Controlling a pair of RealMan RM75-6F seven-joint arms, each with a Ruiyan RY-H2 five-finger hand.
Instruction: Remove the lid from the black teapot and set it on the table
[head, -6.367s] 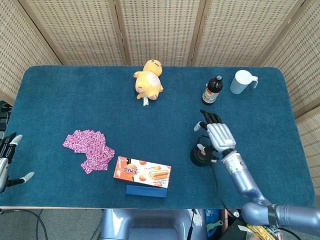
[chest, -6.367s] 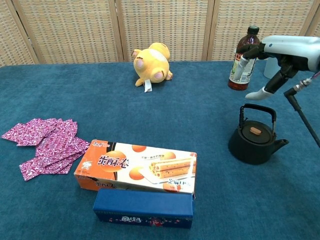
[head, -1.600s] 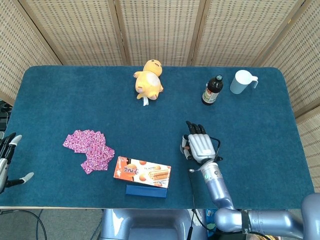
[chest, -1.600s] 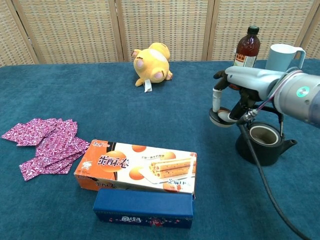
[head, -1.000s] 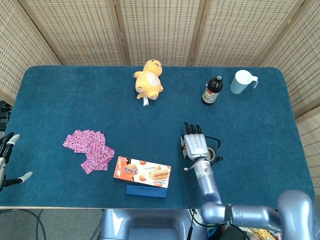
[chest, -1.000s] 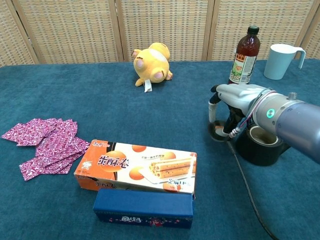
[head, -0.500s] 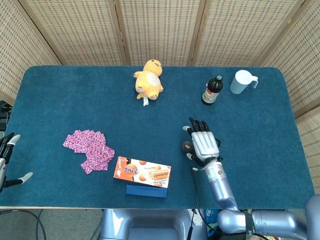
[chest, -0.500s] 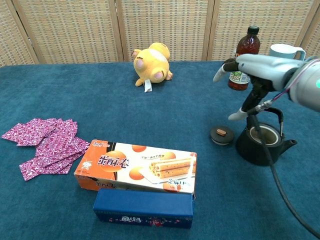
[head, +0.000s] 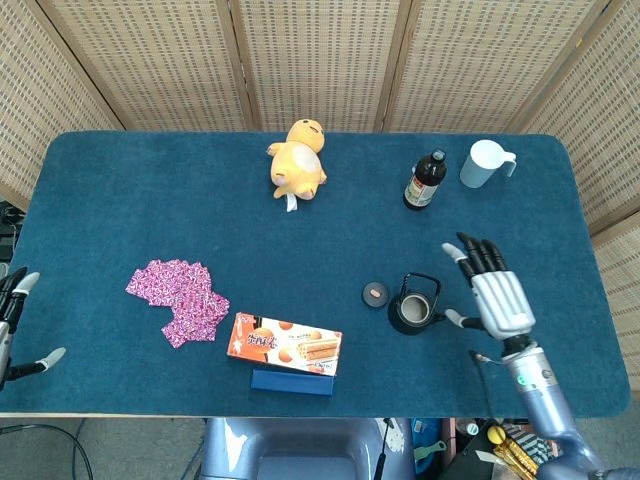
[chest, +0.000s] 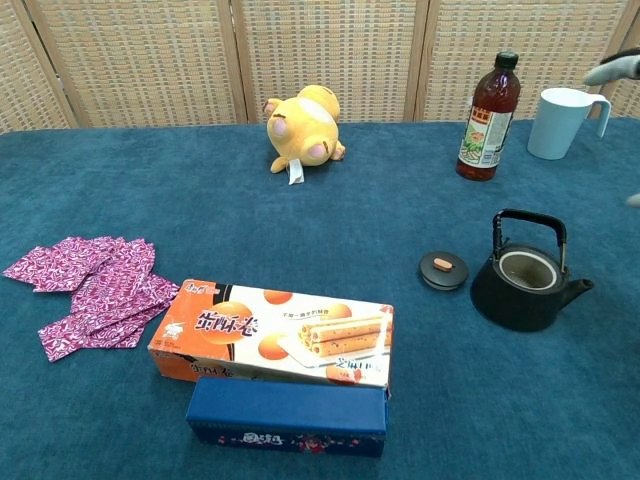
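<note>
The black teapot (head: 413, 309) (chest: 527, 286) stands uncovered on the blue table, its handle upright. Its round black lid (head: 375, 294) (chest: 443, 270), with a small orange knob, lies flat on the cloth just left of the pot, a small gap between them. My right hand (head: 495, 292) hovers to the right of the teapot with its fingers spread and nothing in it; only a fingertip (chest: 613, 69) shows at the chest view's right edge. My left hand (head: 12, 325) hangs off the table's left edge, holding nothing.
A brown bottle (head: 424, 180) and a pale blue mug (head: 485, 163) stand at the back right. A yellow plush toy (head: 298, 160) lies at back centre. A biscuit box (head: 284, 344) behind a blue box and purple wrappers (head: 180, 299) sit front left.
My right hand carried the lid off the pot, set it on the table left of the teapot, let go, then rose and swung away to the right. The left hand barely moved.
</note>
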